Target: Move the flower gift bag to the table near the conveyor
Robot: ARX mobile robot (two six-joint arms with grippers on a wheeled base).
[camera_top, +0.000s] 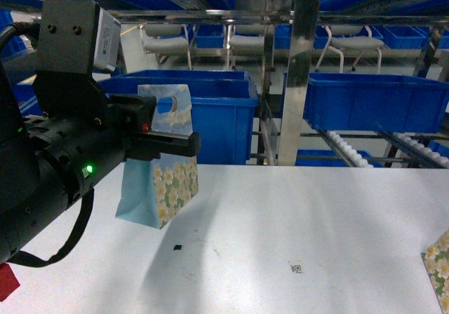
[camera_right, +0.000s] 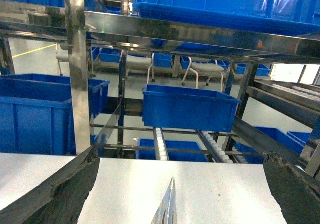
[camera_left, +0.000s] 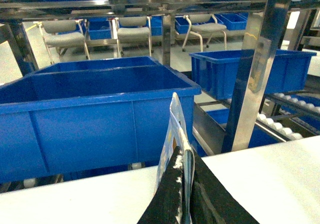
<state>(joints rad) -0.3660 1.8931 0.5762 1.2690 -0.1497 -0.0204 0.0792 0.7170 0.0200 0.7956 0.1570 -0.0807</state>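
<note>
Flower gift bag (camera_top: 163, 161) is held pinched at its upper half by the left gripper (camera_top: 170, 130), hanging tilted above the table (camera_top: 295, 223), so thin paper could slip or tear; right gripper's fingers (camera_right: 60, 194) are spread wide, empty

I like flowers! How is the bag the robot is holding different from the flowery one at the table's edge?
The flower gift bag hangs upright in the air, pinched by the left gripper; the other flowery bag stands on the table. The held bag shows whole, with blue sky; the other is cut off by the picture's edge. Both have pale flowers.
</note>
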